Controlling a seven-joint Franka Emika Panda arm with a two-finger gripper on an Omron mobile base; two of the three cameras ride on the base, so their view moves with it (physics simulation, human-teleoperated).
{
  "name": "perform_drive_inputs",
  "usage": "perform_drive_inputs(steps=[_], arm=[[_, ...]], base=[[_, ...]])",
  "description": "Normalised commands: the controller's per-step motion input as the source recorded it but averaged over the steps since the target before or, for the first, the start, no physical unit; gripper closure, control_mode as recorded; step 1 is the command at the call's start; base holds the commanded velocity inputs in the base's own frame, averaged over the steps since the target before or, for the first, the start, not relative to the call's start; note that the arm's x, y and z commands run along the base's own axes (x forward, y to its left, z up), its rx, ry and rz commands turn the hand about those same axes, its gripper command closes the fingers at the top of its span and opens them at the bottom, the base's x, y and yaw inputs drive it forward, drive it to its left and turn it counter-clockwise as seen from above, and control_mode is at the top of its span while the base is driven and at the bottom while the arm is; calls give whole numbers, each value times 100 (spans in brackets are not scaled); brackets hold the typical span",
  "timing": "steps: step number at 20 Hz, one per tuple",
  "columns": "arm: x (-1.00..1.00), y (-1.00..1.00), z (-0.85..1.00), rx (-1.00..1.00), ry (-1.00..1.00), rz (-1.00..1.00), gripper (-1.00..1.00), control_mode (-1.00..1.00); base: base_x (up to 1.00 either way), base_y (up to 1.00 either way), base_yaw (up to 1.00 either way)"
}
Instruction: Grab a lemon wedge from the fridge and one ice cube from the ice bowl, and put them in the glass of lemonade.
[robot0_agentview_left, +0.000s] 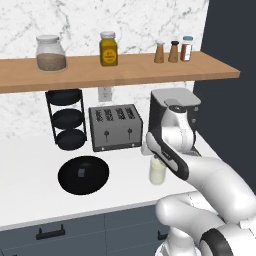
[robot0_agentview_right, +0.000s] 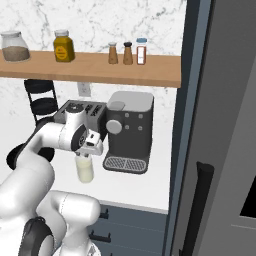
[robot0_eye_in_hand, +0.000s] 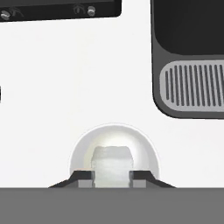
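Gripper (robot0_eye_in_hand: 113, 175) hovering directly above the glass (robot0_eye_in_hand: 113, 151), fingertips pinching the ice cube (robot0_eye_in_hand: 113, 168) over its mouth, glass standing on the counter (robot0_agentview_left: 30, 170) just beside the coffee machine (robot0_agentview_right: 129, 131), bowl (robot0_agentview_left: 83, 174) sitting well apart from the glass

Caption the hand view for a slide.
Gripper poised directly above the glass of lemonade, an ice cube between its fingertips, coffee machine drip tray nearby on the white counter.

Two jars (robot0_agentview_left: 50, 52), three shakers (robot0_agentview_left: 173, 51), one toaster (robot0_agentview_left: 115, 127).
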Motion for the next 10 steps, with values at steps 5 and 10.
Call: perform_drive_inputs(steps=[5,10], arm=[[0,0,0,0,0,0,-100,-100],[0,0,0,0,0,0,-100,-100]], base=[[0,0,0],[0,0,0]])
